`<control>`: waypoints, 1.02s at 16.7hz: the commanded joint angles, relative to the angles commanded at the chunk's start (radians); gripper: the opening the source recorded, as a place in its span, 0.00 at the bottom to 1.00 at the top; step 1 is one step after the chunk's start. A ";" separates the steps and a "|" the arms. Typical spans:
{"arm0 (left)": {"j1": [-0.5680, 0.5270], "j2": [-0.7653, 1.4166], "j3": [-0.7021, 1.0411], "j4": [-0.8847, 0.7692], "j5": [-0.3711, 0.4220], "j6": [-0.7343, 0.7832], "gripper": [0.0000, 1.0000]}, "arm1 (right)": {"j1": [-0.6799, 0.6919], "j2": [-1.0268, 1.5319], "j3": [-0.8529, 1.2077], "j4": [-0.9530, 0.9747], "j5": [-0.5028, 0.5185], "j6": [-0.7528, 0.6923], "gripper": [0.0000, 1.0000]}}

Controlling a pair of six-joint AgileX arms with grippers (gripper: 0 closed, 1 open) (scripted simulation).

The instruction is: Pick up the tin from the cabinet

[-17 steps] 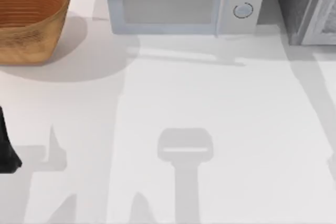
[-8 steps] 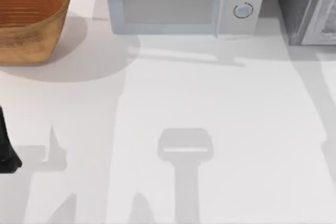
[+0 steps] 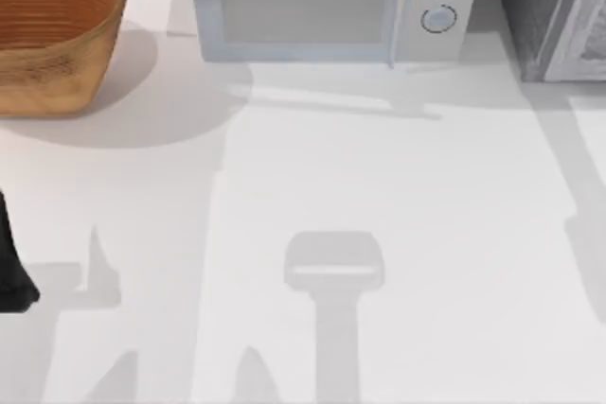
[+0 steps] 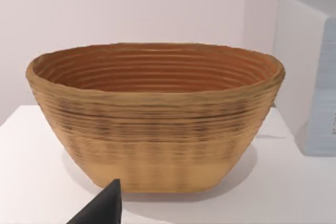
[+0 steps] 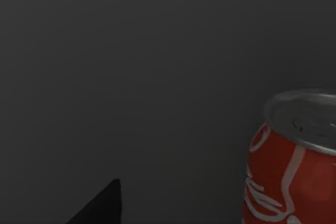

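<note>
The tin [image 5: 294, 166] is a red drinks can with white lettering and a silver lid. It stands upright in the right wrist view, against the dark inner wall of the cabinet [image 5: 131, 66]. A black tip of my right gripper [image 5: 102, 205] shows close to the camera, off to one side of the tin and apart from it. In the top view the grey cabinet [image 3: 554, 7] stands at the back right corner. My left arm [image 3: 11, 272] is parked at the table's left edge, and its gripper [image 4: 102, 208] faces the basket.
A woven brown basket [image 3: 52, 30] sits at the back left. A pale microwave [image 3: 327, 2] stands at the back middle, between the basket and the cabinet. The white tabletop [image 3: 379, 196] spreads out in front of them.
The arm shadow at the table's right edge has slid toward the back, nearer the cabinet. My left arm has not moved.
</note>
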 joint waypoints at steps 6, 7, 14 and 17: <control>0.000 0.000 0.000 0.000 0.000 0.000 1.00 | -0.004 0.039 0.046 -0.007 -0.003 0.000 1.00; 0.000 0.000 0.000 0.000 0.000 0.000 1.00 | -0.004 0.039 0.046 -0.007 -0.003 0.000 0.92; 0.000 0.000 0.000 0.000 0.000 0.000 1.00 | -0.004 0.039 0.046 -0.007 -0.003 0.000 0.40; 0.000 0.000 0.000 0.000 0.000 0.000 1.00 | -0.004 0.039 0.046 -0.007 -0.003 0.000 0.17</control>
